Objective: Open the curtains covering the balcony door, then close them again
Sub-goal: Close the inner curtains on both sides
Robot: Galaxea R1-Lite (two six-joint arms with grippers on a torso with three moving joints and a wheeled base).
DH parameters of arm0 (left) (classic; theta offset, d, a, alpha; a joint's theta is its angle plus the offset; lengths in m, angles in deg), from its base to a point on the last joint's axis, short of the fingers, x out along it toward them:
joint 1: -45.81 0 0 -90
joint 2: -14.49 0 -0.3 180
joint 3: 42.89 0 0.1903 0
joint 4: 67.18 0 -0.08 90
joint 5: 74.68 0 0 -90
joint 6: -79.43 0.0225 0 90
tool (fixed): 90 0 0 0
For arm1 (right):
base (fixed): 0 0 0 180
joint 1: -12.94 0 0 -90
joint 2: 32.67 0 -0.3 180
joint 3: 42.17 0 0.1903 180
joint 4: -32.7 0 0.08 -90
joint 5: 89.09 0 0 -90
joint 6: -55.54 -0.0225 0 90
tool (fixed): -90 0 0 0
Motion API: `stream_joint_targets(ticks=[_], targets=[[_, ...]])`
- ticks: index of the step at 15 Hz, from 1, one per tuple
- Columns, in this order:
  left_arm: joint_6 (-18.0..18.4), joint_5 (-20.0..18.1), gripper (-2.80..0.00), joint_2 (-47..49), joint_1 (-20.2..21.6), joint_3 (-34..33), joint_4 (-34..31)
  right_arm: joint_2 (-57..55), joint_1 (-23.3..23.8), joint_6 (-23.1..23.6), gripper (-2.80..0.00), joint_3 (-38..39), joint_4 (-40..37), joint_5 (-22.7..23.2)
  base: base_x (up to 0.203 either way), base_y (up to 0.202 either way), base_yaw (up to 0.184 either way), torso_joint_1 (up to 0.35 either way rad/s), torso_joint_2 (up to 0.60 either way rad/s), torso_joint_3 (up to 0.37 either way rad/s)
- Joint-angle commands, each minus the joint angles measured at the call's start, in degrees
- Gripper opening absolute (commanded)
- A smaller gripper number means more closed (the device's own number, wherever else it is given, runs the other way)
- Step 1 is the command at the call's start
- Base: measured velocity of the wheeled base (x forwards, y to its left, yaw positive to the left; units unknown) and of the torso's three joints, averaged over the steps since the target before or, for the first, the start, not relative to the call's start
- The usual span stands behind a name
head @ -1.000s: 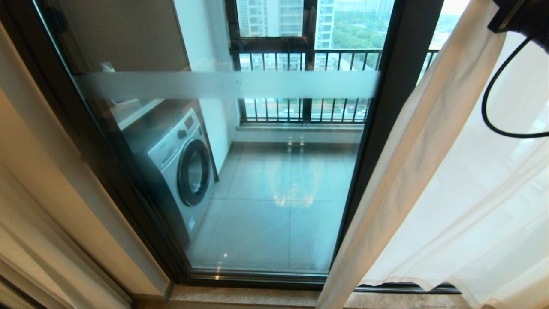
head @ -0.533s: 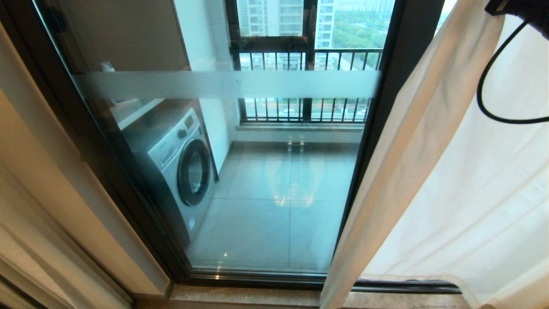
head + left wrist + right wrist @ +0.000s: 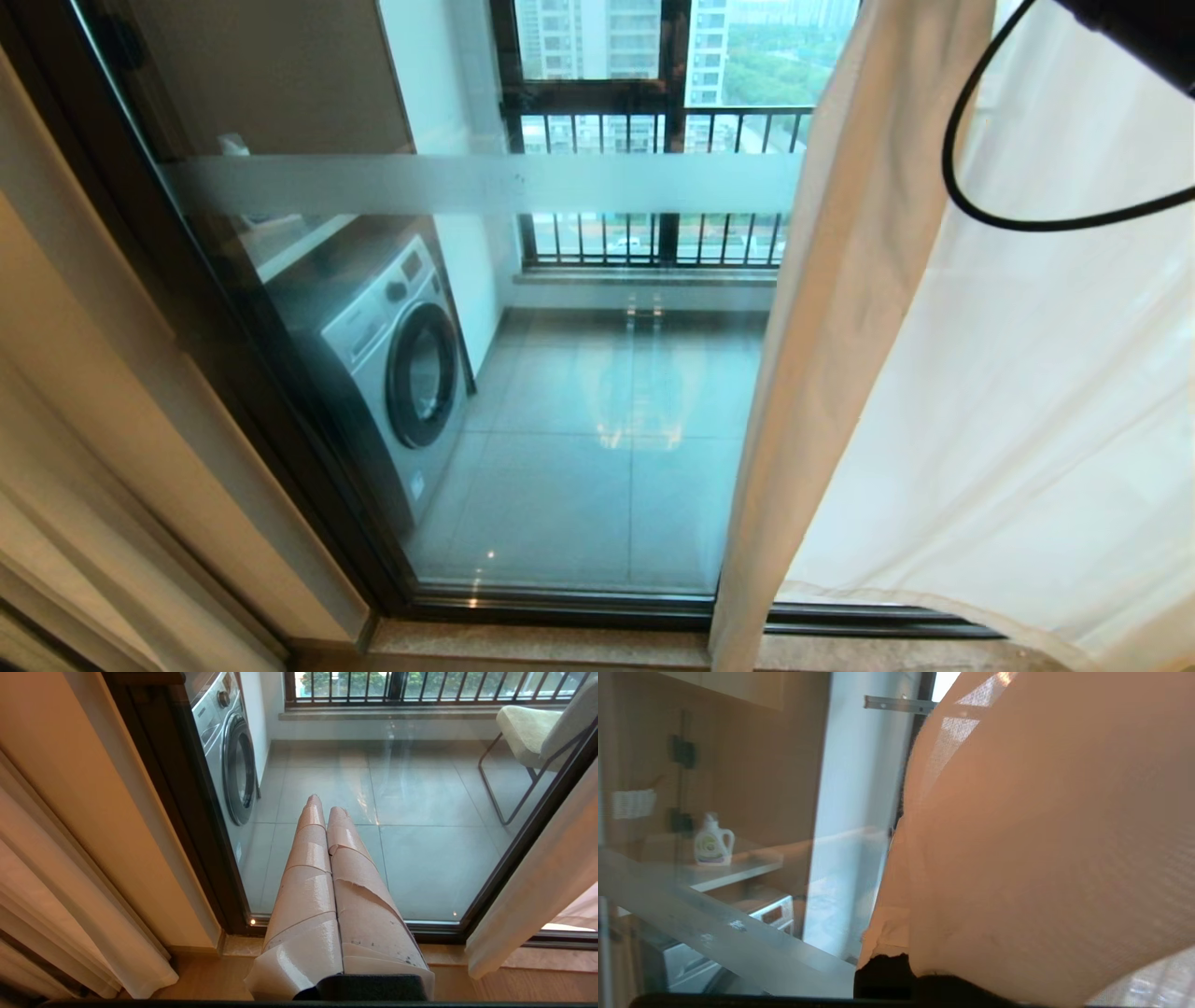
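The jaws of the right gripper (image 3: 889, 938) are clenched. Sheer fabric is draped right over them in the right wrist view, so it cannot be told whether a fold is pinched between them or only pushed by them. In the head view only a dark part of the right arm (image 3: 1144, 28) is seen, high at the far right, with a black cable (image 3: 952, 177) looped below it against the cloth.

The jaws of the left gripper (image 3: 327, 807) are pressed together on nothing. That gripper is held low and near, aimed at the glass and well apart from the fabric.

The curtains (image 3: 971, 392) are gathered on the right. Their folds run from top to floor, and their leading edge (image 3: 794, 327) hangs across the right part of the balcony door (image 3: 597, 439). To the left of that edge the glass is uncovered, and a washing machine (image 3: 392, 364) is seen through it.

The closing half of the task is judged to be in hand. The long axis of the fabric is vertical, so the coming move would be made crosswise to it, leftward along the door. The uncovered glass lies to the left of the right jaws, and the right arm is by far the nearer one to the edge.
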Motion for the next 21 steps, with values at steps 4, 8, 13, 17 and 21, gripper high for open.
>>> stream_joint_targets(ticks=[4,8,13,17,21], targets=[[0.03,0.04,-2.80,0.01,0.02,0.00,0.00,-7.24,-8.69,2.35,-2.80,-7.56,-1.77,-0.71,0.000,0.000,0.000,0.000,0.00,0.000],[0.03,0.04,-2.80,0.01,0.02,0.00,0.00,-13.22,-16.32,5.26,-2.80,-11.40,-2.45,-0.74,0.000,0.000,0.000,0.000,0.00,0.000],[0.03,0.04,-2.80,0.01,0.02,0.00,0.00,-20.07,-24.49,8.06,-2.80,-11.66,-0.56,-0.74,0.000,0.000,0.000,0.000,0.00,0.000],[0.03,0.04,-2.80,0.01,0.02,0.00,0.00,-22.98,-26.36,8.05,-2.80,-11.66,0.87,-0.74,0.000,0.000,0.000,0.000,0.00,0.000],[0.03,0.04,-2.80,0.01,0.02,0.00,0.00,-23.10,-25.88,7.93,-2.80,-11.66,1.13,-0.82,0.000,0.000,0.000,0.000,0.00,0.000]])
